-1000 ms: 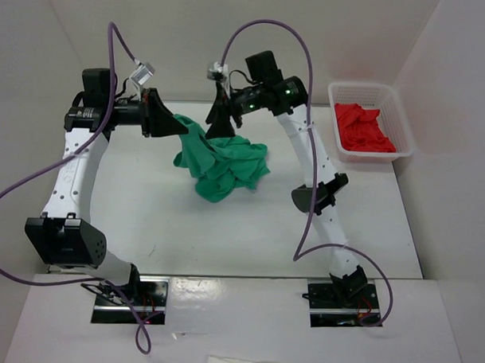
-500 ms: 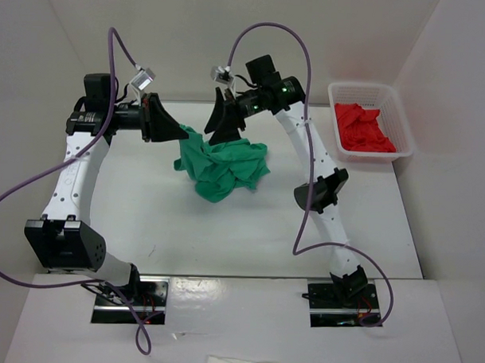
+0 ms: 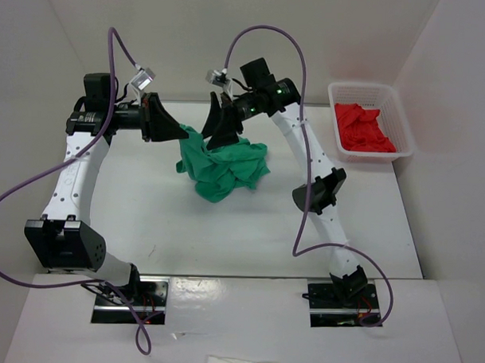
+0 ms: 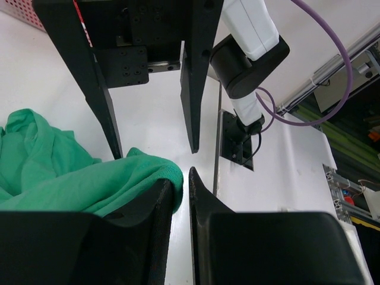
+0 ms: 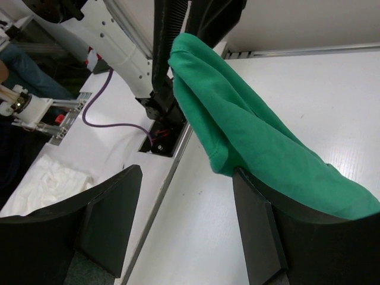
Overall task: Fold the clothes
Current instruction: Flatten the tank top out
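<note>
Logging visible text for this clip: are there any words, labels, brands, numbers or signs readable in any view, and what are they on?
No readable text in any view.
green T-shirt: plain fabric with no print, and no neck label shows.
white basket and red garment: no markings visible.
left arm and right arm: no lettering visible on the housings.
</note>
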`<move>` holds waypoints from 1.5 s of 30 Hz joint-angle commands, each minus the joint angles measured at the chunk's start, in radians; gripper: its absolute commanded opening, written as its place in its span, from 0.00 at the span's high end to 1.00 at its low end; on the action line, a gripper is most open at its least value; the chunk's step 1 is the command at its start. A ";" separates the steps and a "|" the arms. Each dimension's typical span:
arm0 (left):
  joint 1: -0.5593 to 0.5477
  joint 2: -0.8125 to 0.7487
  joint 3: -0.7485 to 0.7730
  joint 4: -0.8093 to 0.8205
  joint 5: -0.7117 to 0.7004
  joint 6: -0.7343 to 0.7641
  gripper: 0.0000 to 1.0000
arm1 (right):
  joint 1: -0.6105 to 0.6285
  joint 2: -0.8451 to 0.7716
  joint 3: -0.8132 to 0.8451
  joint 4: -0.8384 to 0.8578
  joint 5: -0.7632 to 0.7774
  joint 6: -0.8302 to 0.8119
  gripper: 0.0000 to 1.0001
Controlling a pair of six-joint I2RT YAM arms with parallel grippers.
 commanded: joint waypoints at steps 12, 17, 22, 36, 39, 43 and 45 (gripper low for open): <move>0.004 -0.012 -0.001 0.041 0.038 0.004 0.77 | 0.045 -0.060 0.033 -0.003 -0.064 0.028 0.43; 0.004 -0.003 -0.001 0.041 0.038 0.004 0.77 | 0.054 -0.060 0.033 -0.003 -0.064 0.028 0.46; 0.004 -0.003 0.010 0.041 0.038 0.004 0.77 | 0.054 -0.040 0.033 -0.003 -0.044 0.028 0.46; 0.004 -0.062 -0.001 0.072 0.012 -0.007 0.78 | 0.020 -0.030 -0.043 -0.003 -0.034 0.020 0.32; 0.004 -0.063 -0.011 0.110 -0.001 -0.050 0.81 | 0.020 -0.030 -0.033 -0.003 -0.044 0.011 0.32; 0.004 -0.063 -0.011 0.110 -0.011 -0.062 0.81 | 0.020 -0.007 0.012 -0.003 -0.054 0.020 0.32; 0.004 -0.063 -0.011 0.119 -0.025 -0.062 0.81 | 0.020 -0.007 0.012 -0.003 -0.064 0.020 0.32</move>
